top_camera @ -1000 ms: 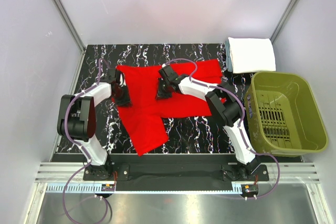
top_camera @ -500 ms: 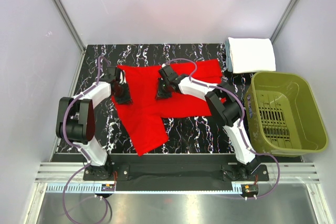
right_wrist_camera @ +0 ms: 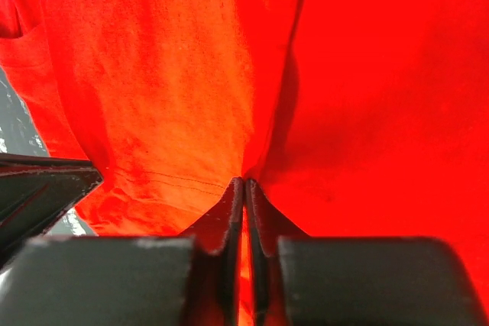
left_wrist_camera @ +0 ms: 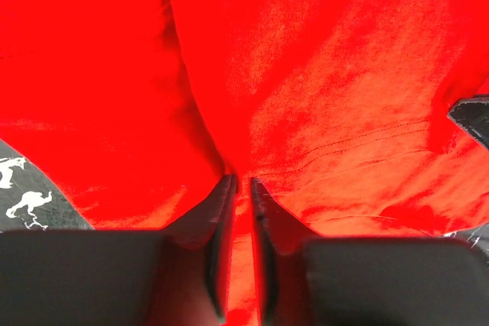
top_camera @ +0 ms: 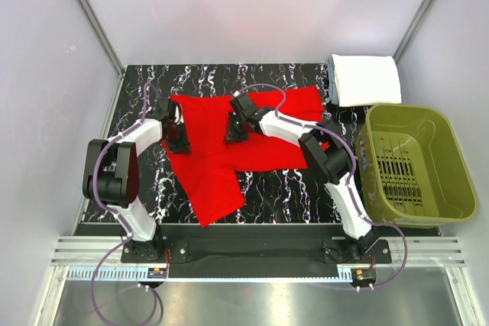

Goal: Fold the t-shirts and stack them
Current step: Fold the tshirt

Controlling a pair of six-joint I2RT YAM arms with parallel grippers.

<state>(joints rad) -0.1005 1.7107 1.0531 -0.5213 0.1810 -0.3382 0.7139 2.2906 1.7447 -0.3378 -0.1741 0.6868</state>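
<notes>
Now, one white shirt (top_camera: 367, 79) sits folded at two o'clock on the table (top_camera: 306, 188), but the red shirt (top_camera: 260, 150) lies spread at centre, left tool (top_camera: 178, 138) and right tool (top_camera: 235, 133) each pinching a ridge of it, so folding and stacking are not yet done.

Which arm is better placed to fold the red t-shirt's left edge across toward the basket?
Left. The left claw pinches the red t-shirt near its left edge; the right claw grips mid-shirt, likely serving better as the anchor.
</notes>
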